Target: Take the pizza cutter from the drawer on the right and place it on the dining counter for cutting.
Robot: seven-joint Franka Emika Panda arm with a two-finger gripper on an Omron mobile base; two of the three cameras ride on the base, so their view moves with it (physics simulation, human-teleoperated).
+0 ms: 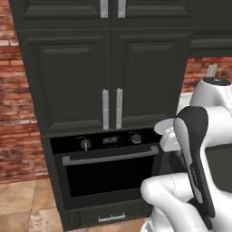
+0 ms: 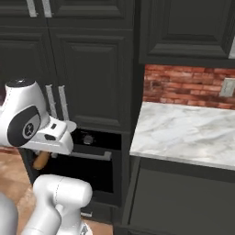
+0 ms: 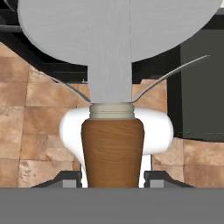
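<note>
The robot's hand (image 3: pixel 112 181) is closed on the brown wooden handle of the pizza cutter (image 3: pixel 113 87), its two dark fingertips (image 3: pixel 70 180) pressing the handle from either side, seen in the hand view. The cutter's round silver-grey wheel stands beyond the handle, edge toward the top of that view, with thin metal guards curving out on both sides of the neck. Behind the tool lies a tan tiled floor (image 3: pixel 30 127) and a dark cabinet base (image 3: pixel 197 92).

From the right base view, the end of the wooden handle (image 2: pixel 41 160) pokes out below the white wrist, held in the air in front of a built-in black oven (image 2: pixel 94 160). To the right of the oven runs a white-grey marble surface (image 2: pixel 183 131) against a red brick wall (image 2: pixel 183 85), well apart from the cutter.

The left base view shows the oven (image 1: pixel 106 163) with its long silver bar handle, set beneath tall dark cabinet doors (image 1: pixel 108 77), with the arm's white links at lower right.
</note>
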